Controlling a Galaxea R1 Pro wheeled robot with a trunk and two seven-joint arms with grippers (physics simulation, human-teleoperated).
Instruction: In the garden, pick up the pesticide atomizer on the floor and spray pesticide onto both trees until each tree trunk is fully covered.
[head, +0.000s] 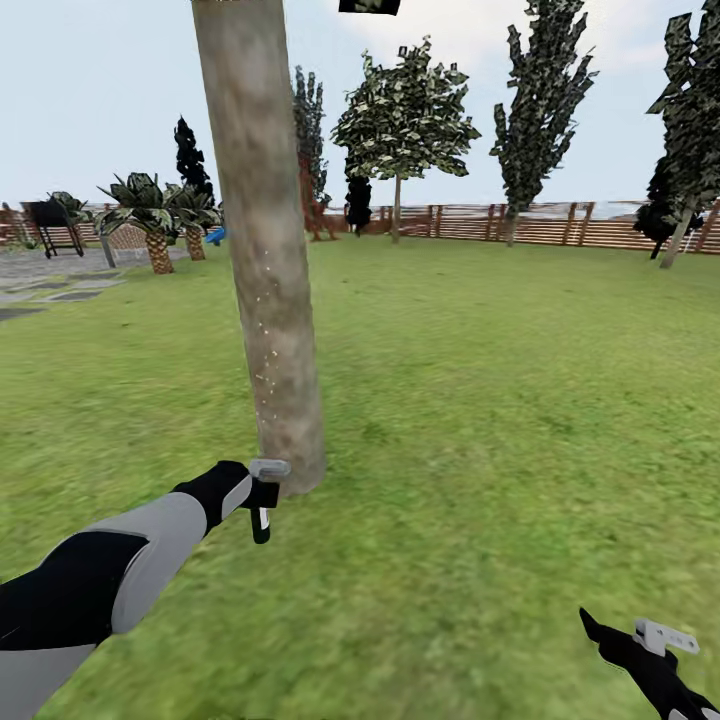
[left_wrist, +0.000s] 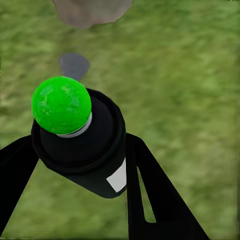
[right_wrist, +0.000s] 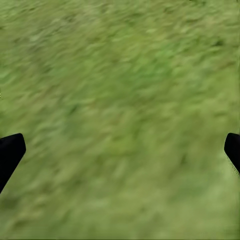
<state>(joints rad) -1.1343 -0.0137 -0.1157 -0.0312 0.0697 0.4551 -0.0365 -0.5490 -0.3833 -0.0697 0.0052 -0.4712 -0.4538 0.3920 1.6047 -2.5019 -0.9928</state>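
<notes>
Thick mottled grey-brown tree trunk (head: 268, 260), flecked with pale yellow specks. Short bright green grass floor (head: 500, 420). Small black atomizer can (left_wrist: 85, 150): green cap, 1 white label patch. Brown slatted wooden fence (head: 560, 225).

No readable text anywhere that I can see. The pesticide atomizer (left_wrist: 82, 145) between my left jaws has a white label patch, but it's blank.
</notes>
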